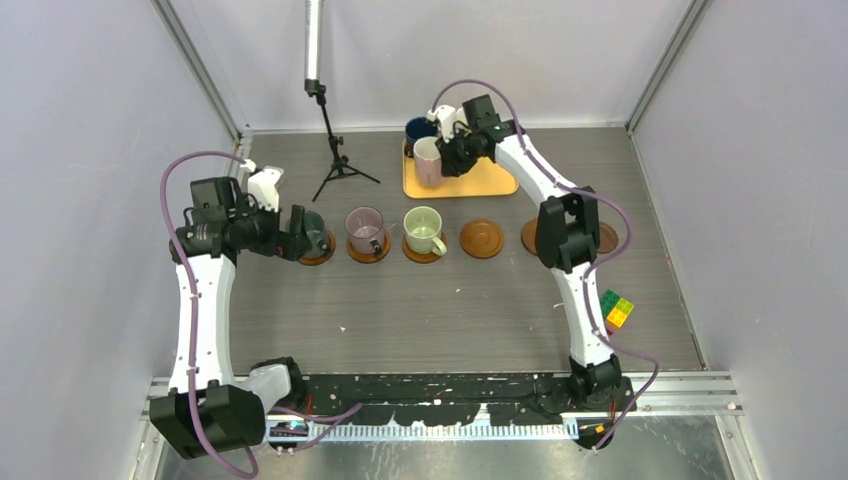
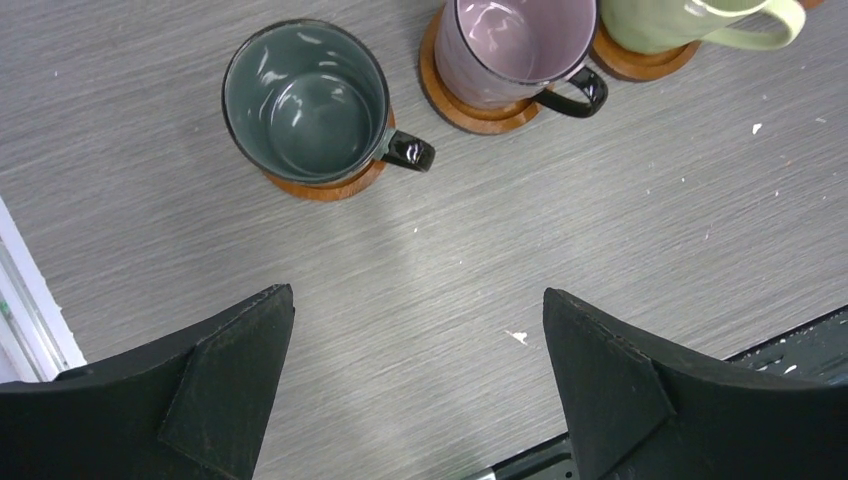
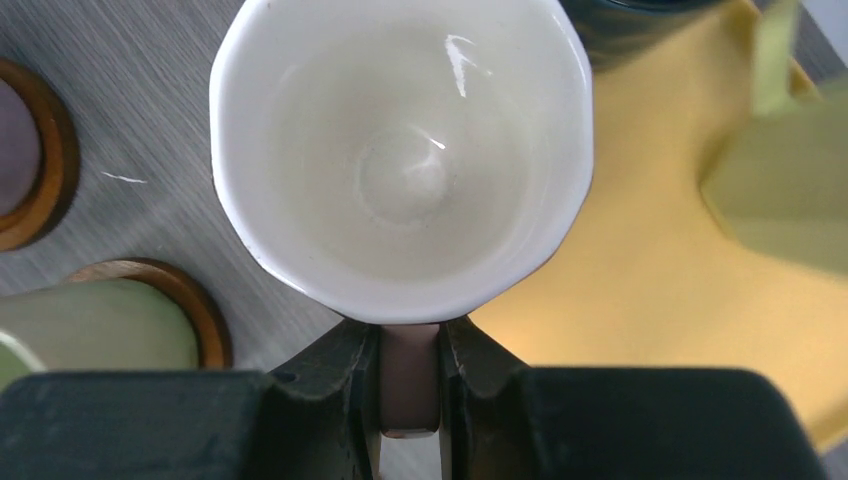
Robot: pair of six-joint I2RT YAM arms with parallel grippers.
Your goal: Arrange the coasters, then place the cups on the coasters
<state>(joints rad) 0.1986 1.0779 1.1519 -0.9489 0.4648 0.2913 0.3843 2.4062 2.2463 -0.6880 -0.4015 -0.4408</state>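
**A:** What has the right hand (image 3: 408, 390) got?

**B:** Its black fingers (image 3: 340, 380) are pinched on the flat handle of the pink cup (image 3: 400, 160). The cup is glossy white inside and has a faceted rim. It is at the edge of the smooth yellow-orange tray (image 3: 640, 270), but I cannot tell whether it rests there or is lifted.

**A:** And the left hand (image 2: 415, 295)?

**B:** It is spread wide and holds nothing, over the grey, grained table (image 2: 600, 250). Just beyond it the glazed dark green cup (image 2: 305, 100) stands on a round wooden coaster (image 2: 330, 187). The mauve cup (image 2: 510, 45) and the light green cup (image 2: 680, 20) stand beside it in a row, each on its own disc.

**A:** What is hard to make out?

**B:** From above, the navy cup (image 1: 418, 130) sits behind the pink one, partly covered by the right hand. One bare coaster (image 1: 482, 239) lies in plain sight. The end coaster (image 1: 606, 238) is mostly hidden by the right arm. A pale blur at the right of the right wrist view is too soft to name.
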